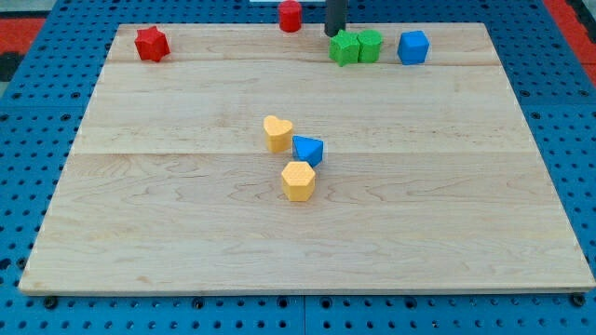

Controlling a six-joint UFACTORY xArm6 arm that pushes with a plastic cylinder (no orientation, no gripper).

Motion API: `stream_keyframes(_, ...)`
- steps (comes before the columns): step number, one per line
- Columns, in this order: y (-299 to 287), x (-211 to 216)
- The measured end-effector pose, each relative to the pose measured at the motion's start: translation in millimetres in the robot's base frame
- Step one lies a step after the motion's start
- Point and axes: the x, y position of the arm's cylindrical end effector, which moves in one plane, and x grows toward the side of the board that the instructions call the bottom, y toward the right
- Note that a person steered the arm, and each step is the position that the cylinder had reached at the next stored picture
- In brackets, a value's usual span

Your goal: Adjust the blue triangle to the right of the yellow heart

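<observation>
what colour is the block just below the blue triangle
Yellow, a hexagon-like block, shown in the camera view, touching the blue triangle.

Board (186, 214): pale wood, smooth, visible grain.
Blue triangle (307, 149): matt, plastic-looking.
Yellow heart (277, 133): matt, same finish.
Rod (335, 14): dark, dull.

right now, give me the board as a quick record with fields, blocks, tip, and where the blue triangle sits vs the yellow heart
my tip: at the view's top edge, just left of the green blocks, far from the centre cluster
blue triangle: centre, at the lower right of the heart, close or touching
yellow heart: centre
yellow hexagon: just below the triangle
green blocks: two side by side at the top
blue cube: right of the green pair
red star: top left
red block: top edge, a cylinder
</observation>
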Motion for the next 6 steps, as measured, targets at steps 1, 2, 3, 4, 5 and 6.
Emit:
stream_keyframes(1, -59.1, -1.0)
stream_keyframes(2, -96.7, 40.3)
stream_keyframes(3, -55.1, 128.0)
stream_keyframes(4, 26.1, 180.6)
stream_keyframes(5, 47.3, 257.2)
stream_keyframes(6, -1.9, 284.2)
